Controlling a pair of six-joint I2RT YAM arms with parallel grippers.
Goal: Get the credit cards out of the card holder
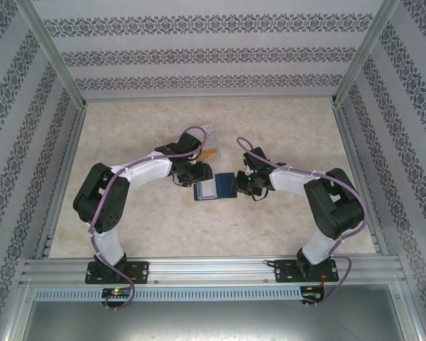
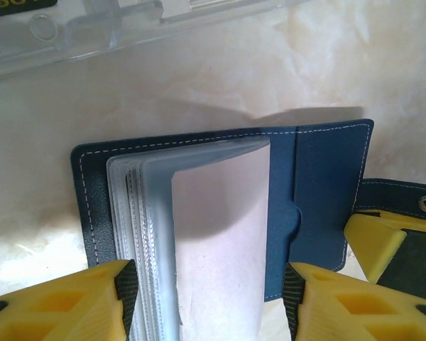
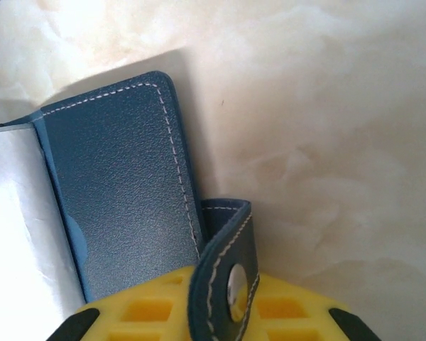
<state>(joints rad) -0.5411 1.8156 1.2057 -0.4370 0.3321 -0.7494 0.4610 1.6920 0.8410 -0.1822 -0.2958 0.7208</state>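
Card holder (image 1: 214,188) lies open on the table (image 1: 305,135) between the arms. Right gripper (image 1: 247,186) appears pinched on its closure tab (image 3: 224,241), and left gripper (image 2: 207,309) is spread around the clear sleeves (image 2: 199,206). Closing there risks crumpling sleeves instead of catching a card.

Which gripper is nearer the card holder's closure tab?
Right. The right gripper pinches the closure tab between its fingers; the left gripper straddles the clear sleeves, further off.

Clear plastic case (image 2: 113,32) lies on beige marble table (image 1: 298,135) w/ patterned walls (image 1: 213,53) & alu frame (image 1: 213,268)
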